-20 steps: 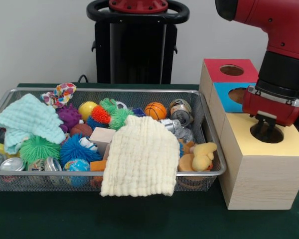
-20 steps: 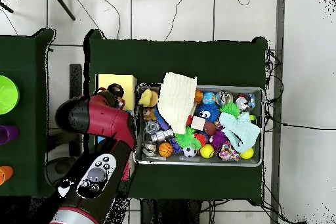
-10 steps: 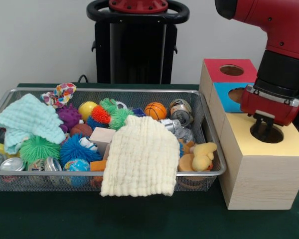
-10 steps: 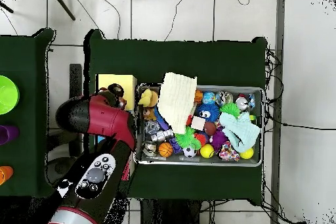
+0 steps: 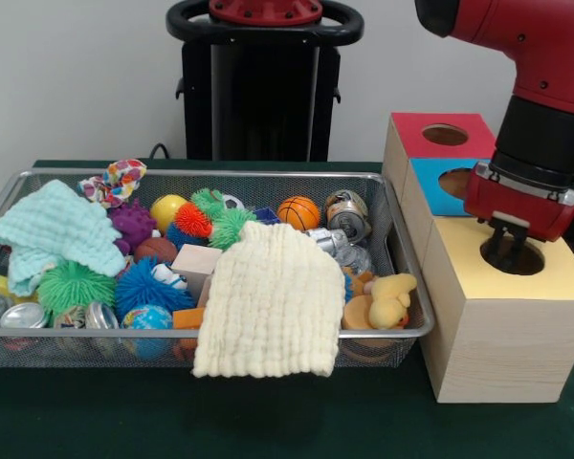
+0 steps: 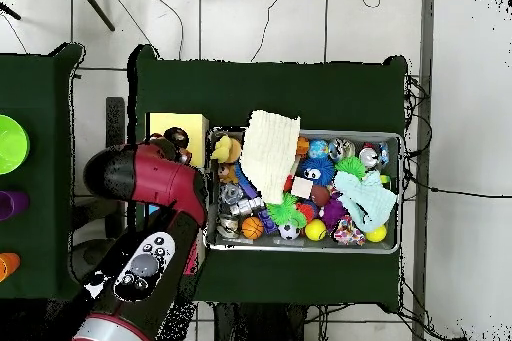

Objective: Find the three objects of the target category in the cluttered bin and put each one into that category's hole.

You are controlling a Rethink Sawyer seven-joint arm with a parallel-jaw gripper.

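- Front view: cream cloth (image 5: 271, 304) draped over the wire bin's (image 5: 383, 337) near rim, its long axis running near to far.
- Pincer (image 5: 508, 251) hung in the yellow box's hole (image 5: 513, 256), unmoved since a moment ago; open or closed, I cannot tell.
- Overhead view alone showed the arm's (image 6: 150, 182) wrist covering the boxes.

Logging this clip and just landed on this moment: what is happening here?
The Sawyer arm's gripper hangs right at the hole in the yellow-topped wooden box, beside the blue box and the red box. Whether it holds anything cannot be seen. The wire bin is crammed with balls, cans and plush toys, and a cream cloth drapes over its front rim. A mint cloth lies at the other end.
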